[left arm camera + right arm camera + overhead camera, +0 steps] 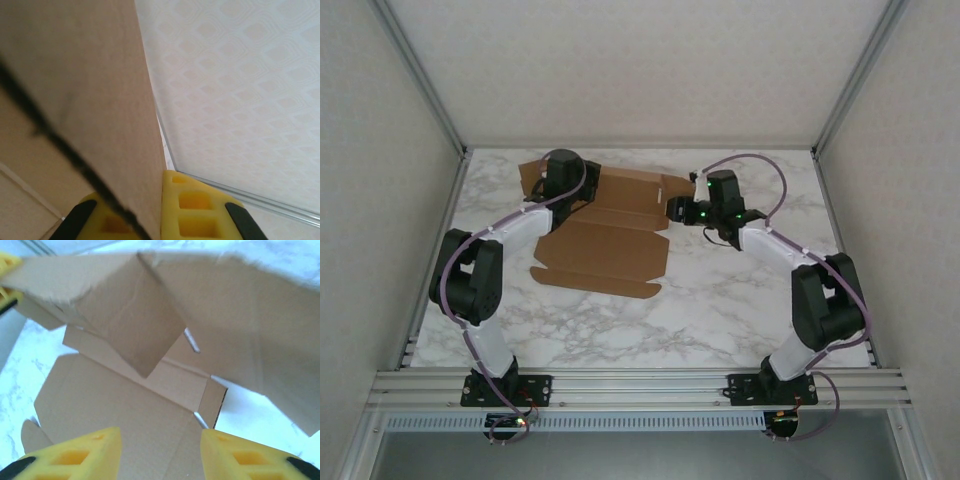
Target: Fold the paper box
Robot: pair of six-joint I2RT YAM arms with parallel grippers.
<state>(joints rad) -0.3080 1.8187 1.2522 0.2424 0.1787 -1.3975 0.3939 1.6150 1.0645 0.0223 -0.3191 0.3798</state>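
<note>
The paper box (605,248) is a plain brown sheet of cardboard with flaps, tabs and slots cut into it, and nothing is printed on it. It lies spread out on the white marble counter (720,310), toward the far side and a bit left of the middle. Its big near panel (610,255) lies flat, with a long rounded tab (595,283) along the near edge. At the far edge of the box, our left hand (540,185) is closed tight on the raised far panel. From that hand's own camera we see the brown panel pinched between two yellow fingers (169,210) and standing up on its edge. Our right hand (673,211) is at the right end of the box, just above it. Its yellow fingers (100,440) stand apart with nothing held between them. Past them we see the flat inside of the box with its fold lines, and a side flap (130,325) tipped up from its fold. A bigger piece of cardboard (250,330) is close to that camera and looks blurry. The far left corner of the box is close to the left wall (380,150) and the far wall (640,60), so there is little room there. There is lots of free room on the near half of the counter and on its right side, all the way to the metal rail (640,383) by the arm bases.
</note>
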